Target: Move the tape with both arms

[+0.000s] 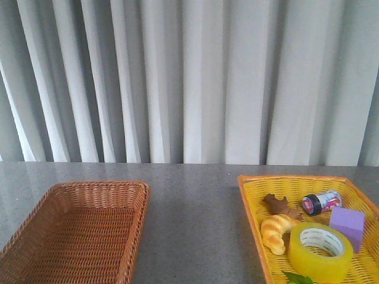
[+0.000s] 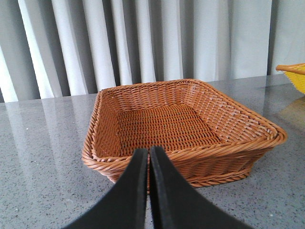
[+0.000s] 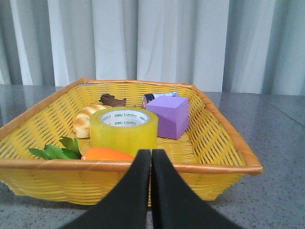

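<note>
The yellow tape roll point(image 1: 320, 251) with a white printed core lies flat in the yellow basket point(image 1: 251, 204) at the front right. It also shows in the right wrist view point(image 3: 124, 129), beyond the basket's near rim. My right gripper point(image 3: 151, 153) is shut and empty, just outside that rim, in line with the tape. My left gripper point(image 2: 149, 151) is shut and empty, in front of the near rim of the empty brown wicker basket point(image 2: 228, 143). Neither arm shows in the front view.
With the tape in the yellow basket are a croissant point(image 1: 276, 232), a brown piece point(image 1: 280, 205), a small can point(image 1: 321, 202), a purple cube point(image 1: 348, 226), an orange carrot point(image 3: 107, 154) and green leaves point(image 3: 57, 150). The brown basket point(image 1: 127, 236) stands on the left. A curtain hangs behind the table.
</note>
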Controlling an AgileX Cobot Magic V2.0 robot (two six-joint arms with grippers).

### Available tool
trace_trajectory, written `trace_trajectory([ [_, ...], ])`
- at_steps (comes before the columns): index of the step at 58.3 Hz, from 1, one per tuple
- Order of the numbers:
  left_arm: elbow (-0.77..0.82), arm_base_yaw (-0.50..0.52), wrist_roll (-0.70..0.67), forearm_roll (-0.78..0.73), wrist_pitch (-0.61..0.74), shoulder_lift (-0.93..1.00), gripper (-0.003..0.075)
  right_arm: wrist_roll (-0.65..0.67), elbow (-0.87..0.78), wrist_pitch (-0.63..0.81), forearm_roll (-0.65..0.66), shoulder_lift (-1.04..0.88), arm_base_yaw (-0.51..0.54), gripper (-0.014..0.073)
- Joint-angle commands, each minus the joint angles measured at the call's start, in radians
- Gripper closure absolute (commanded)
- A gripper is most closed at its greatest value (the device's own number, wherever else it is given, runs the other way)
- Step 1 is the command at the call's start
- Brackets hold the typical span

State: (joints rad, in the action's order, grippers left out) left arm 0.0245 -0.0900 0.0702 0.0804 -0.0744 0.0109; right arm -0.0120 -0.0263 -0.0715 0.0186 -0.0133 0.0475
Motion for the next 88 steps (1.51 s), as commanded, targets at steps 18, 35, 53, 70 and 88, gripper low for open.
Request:
trace_trajectory([
  [18,-0.008,0.001,-0.007,0.003,0.074,0.015,0.0725,0.002,-0.004,0.083,0.006,-0.008,0.006,0.0598],
  [35,-0.074,0.001,-0.007,0.003,0.206,0.013,0.0725,0.036,0.047,0.098,-0.058,-0.005,0.006,0.0598],
  [53,-0.472,0.001,-0.007,0.003,0.002,-0.228,0.0725,0.027,0.423,-0.089,-0.033,0.185,0.006,0.0598],
  [70,-0.744,0.001,-0.007,0.003,-0.249,-0.535,0.0725,-0.007,0.713,-0.341,-0.019,0.495,0.006,0.0598],
  [88,-0.751,0.001,-0.007,0.003,-0.372,-0.638,0.0725,-0.002,0.72,-0.457,-0.03,0.659,0.006,0.0598],
])
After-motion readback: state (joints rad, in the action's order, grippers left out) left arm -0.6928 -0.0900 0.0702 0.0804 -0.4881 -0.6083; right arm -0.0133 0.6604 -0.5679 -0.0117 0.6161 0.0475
